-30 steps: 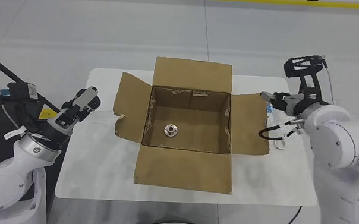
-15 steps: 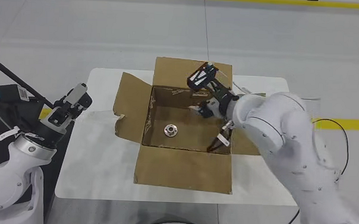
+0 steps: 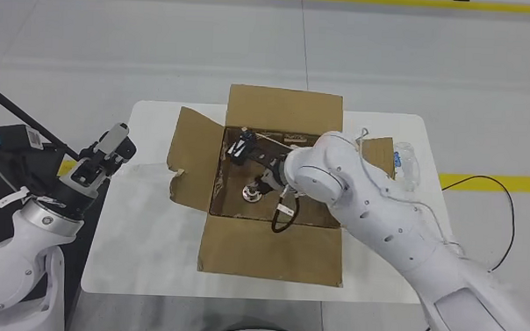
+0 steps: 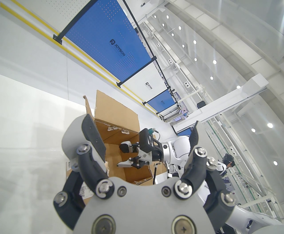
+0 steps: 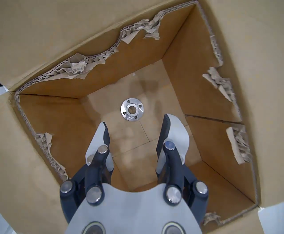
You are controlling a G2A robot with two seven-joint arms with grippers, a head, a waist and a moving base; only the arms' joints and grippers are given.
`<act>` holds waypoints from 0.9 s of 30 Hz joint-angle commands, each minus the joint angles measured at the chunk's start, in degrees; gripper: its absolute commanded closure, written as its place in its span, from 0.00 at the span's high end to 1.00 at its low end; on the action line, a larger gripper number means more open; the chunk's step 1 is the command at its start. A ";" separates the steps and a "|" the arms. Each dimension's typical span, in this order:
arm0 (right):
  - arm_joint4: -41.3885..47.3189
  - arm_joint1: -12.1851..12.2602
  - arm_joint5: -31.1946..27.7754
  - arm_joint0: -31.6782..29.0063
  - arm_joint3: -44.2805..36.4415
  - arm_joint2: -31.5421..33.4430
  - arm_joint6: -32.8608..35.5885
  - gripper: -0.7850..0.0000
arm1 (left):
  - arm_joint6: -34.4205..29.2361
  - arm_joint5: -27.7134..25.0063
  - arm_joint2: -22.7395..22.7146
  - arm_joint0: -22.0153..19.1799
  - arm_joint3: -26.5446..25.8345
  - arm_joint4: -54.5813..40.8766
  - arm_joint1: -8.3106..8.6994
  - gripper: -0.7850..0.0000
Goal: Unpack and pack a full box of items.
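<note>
An open cardboard box [image 3: 271, 246] stands in the middle of the white table [image 3: 143, 249], all its flaps folded out. A round metal flange [image 3: 251, 193] lies alone on the box floor. My right gripper [image 3: 263, 172] hangs inside the box mouth just above the flange [image 5: 132, 110], open and holding nothing [image 5: 135, 120]. The box walls [image 5: 55, 115] have torn edges. My left gripper [image 3: 115, 145] is held up off the table's left edge, open and empty [image 4: 142, 125], facing the box [image 4: 115, 115] and the right gripper [image 4: 123, 155].
A clear plastic bag with something blue [image 3: 406, 162] lies on the table beside the box's right flap. A black cable [image 3: 281, 220] dangles from the right arm over the box's front wall. Bare table lies left of and in front of the box.
The right arm swung from the table's right side over the box and down into its mouth. The left gripper drew back slightly a second ago, then held still.
</note>
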 commanded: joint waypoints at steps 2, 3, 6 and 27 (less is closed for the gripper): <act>1.23 -1.21 -1.19 1.05 3.56 -1.89 -0.78 0.56 | 0.00 0.00 0.00 0.00 0.00 0.00 0.00 1.00; 1.24 -1.61 -1.13 1.38 4.78 -2.47 -0.95 0.57 | 0.00 0.00 0.00 0.00 0.00 0.00 0.00 1.00; 2.06 -2.79 -1.51 2.14 7.91 -3.90 -1.66 0.53 | 0.00 0.00 0.00 0.00 0.00 0.00 0.00 1.00; 3.60 -9.73 -2.45 4.49 25.65 -9.31 -6.65 0.52 | 0.00 0.00 0.00 0.00 0.00 0.00 0.00 1.00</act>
